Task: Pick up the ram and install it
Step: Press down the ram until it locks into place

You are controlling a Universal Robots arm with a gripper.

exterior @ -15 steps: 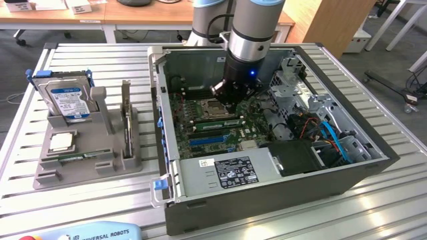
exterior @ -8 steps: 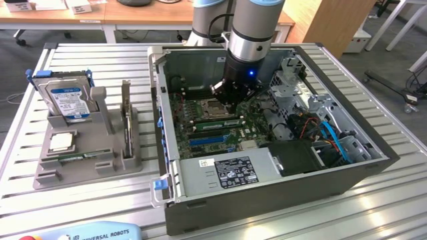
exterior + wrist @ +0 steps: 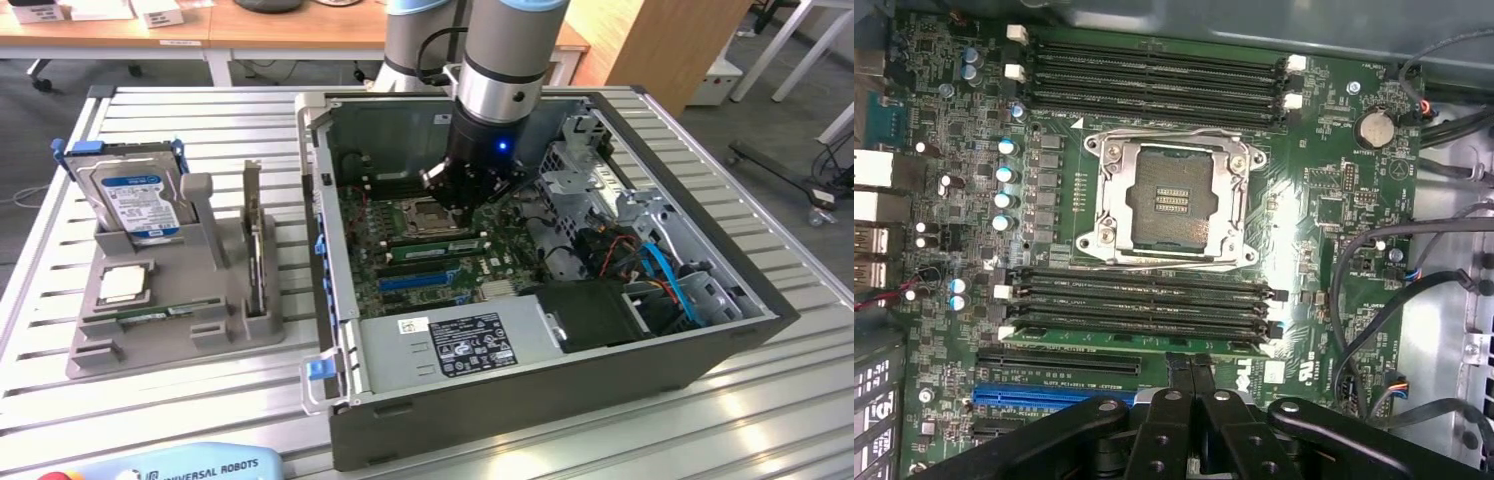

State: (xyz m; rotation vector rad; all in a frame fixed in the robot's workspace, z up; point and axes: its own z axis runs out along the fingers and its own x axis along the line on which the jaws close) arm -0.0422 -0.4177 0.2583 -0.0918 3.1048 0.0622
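Black gripper [image 3: 1192, 372] fingers press together, empty, just above one thin green ram stick [image 3: 1139, 343] seated in the lowest of four black memory slots [image 3: 1139, 300] below one open silver processor socket [image 3: 1172, 200].

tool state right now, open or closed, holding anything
Tool: closed, fingers pressed together with nothing visible between them, over the motherboard near the lower memory slots.

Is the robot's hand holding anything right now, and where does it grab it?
Nothing is held. The hand is shut with its fingers pressed together above the motherboard, and a green ram stick sits in a slot just ahead of the fingertips.
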